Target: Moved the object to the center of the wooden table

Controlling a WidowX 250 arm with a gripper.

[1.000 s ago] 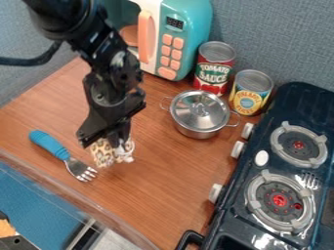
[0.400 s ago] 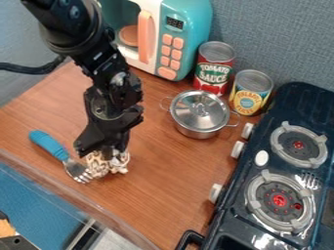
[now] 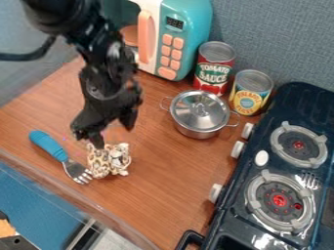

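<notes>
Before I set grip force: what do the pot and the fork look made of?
Pot: likely polished metal, going by the mirror-like glints on its lid. Fork: shiny metal head, likely steel; matte blue handle, probably plastic or rubber.

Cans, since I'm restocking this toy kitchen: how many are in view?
2: a red-labelled can beside the microwave, and a yellow-labelled can between that one and the stove.
</notes>
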